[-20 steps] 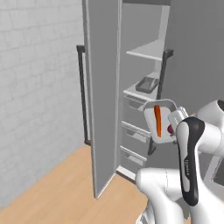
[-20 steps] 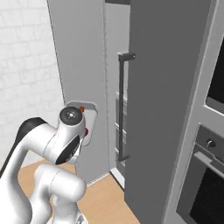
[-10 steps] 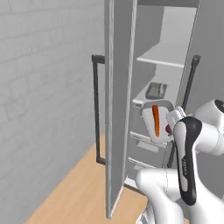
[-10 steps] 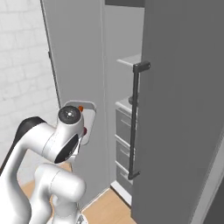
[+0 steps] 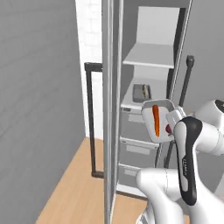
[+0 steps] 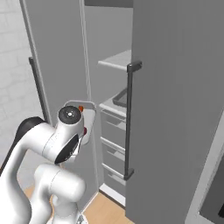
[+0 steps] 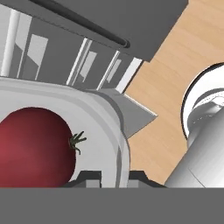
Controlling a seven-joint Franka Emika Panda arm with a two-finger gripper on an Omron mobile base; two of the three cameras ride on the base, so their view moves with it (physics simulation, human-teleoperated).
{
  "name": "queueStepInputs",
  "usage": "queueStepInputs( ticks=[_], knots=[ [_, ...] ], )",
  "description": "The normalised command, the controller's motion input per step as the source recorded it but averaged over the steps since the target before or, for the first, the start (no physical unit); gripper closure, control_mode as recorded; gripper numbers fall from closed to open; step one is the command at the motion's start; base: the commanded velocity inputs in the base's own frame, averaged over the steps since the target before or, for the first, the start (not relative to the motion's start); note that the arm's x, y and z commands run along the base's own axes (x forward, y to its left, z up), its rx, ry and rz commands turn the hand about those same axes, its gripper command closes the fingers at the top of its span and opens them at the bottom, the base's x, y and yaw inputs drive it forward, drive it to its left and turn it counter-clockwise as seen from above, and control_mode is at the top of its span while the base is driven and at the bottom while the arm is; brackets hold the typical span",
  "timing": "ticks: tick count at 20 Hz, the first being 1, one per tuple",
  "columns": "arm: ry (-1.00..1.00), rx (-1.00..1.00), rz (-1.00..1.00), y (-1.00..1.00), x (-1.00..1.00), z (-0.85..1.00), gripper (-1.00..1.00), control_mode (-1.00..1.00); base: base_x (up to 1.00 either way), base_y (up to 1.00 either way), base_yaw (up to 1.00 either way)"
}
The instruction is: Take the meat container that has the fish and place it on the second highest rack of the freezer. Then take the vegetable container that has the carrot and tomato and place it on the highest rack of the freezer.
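Left base view: the light silver-grey shallow rectangular vegetable container [image 5: 158, 120] hangs in front of the open tall grey freezer [image 5: 151, 65], tipped up so its open face looks toward the camera and its long axis runs nearly upright. It holds two things: one slender orange carrot [image 5: 155, 120], standing on end along the tray's length, and one small round red tomato [image 5: 168, 128] at the lower right corner. The two-finger gripper [image 7: 114, 175] is closed almost fully, pinching the tray's rim (the hand view shows the rim between the finger tips). One small dark-grey meat container [image 5: 141, 91] sits flat on a white shelf inside the freezer, below the flat white highest rack [image 5: 151, 56]; its contents are too small to tell. Grey drawers [image 5: 136, 151] stack beneath it.
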Motion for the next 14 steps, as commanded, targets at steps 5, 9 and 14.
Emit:
queueStepInputs(
  ticks=[5,9,14],
  knots=[
    [0.00,0.00,0.00,0.00,0.00,0.00,1.00,1.00,0.57,0.54,-0.36],
    [0.00,0.00,0.00,0.00,0.00,0.00,1.00,1.00,0.46,0.39,-0.23],
    [0.00,0.02,-0.05,-0.29,0.00,0.29,1.00,-1.00,0.01,0.01,-0.01]
  ],
)
